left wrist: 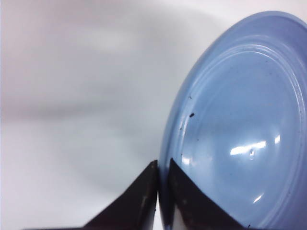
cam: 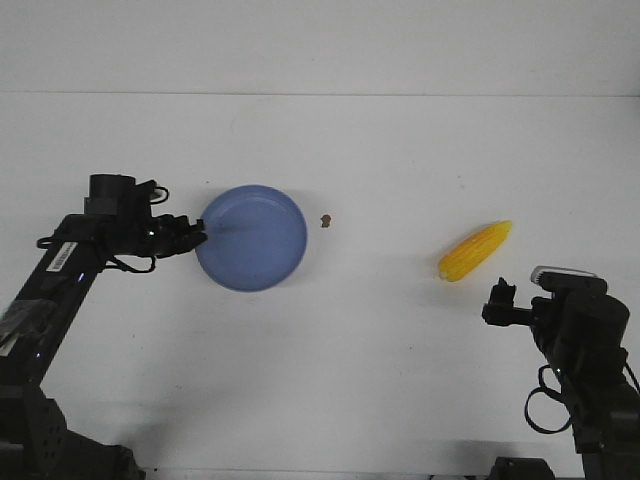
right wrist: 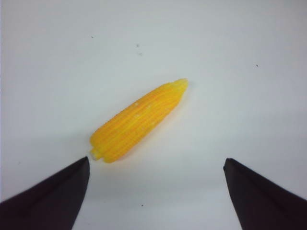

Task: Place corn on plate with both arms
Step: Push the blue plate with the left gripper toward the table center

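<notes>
The periwinkle-blue plate (cam: 252, 238) is held up off the white table left of centre. My left gripper (cam: 197, 237) is shut on the plate's left rim; in the left wrist view its two black fingers pinch the rim (left wrist: 162, 177) of the plate (left wrist: 240, 124). The yellow corn (cam: 475, 251) lies on the table at the right, its tip pointing up and right. My right gripper (cam: 498, 300) is open and empty, just in front of the corn. In the right wrist view the corn (right wrist: 136, 121) lies beyond the wide-apart fingers (right wrist: 156, 165), its blunt end near one fingertip.
A tiny brown speck (cam: 325, 220) lies on the table just right of the plate. The table's far edge meets a white wall at the back.
</notes>
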Robot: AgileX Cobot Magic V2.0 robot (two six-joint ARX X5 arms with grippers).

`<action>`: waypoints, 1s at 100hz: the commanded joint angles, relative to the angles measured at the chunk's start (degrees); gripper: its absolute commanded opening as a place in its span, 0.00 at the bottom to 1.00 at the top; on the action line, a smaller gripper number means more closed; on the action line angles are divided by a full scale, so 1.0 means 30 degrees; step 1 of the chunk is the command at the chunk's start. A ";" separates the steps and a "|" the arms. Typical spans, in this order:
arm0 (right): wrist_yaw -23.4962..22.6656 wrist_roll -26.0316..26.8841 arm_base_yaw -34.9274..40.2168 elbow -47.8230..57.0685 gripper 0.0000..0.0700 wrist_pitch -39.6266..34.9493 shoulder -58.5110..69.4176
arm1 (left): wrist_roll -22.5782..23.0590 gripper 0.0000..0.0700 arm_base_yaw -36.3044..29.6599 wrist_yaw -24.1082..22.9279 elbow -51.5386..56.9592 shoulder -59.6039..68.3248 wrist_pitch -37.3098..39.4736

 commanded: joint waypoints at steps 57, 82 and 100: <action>-0.0066 0.0160 0.0015 0.0364 0.85 0.0189 0.0029 | -0.1523 0.01 -0.7074 -0.1851 -0.5333 0.0087 0.4328; -0.0066 0.0160 0.0015 0.0364 0.85 0.0189 0.0029 | -0.1719 0.15 -0.7519 -0.2346 -0.5340 0.0087 0.4357; -0.0066 0.0160 0.0015 0.0364 0.85 0.0182 0.0029 | -0.1712 0.55 -0.7512 -0.2339 -0.5340 0.0087 0.4364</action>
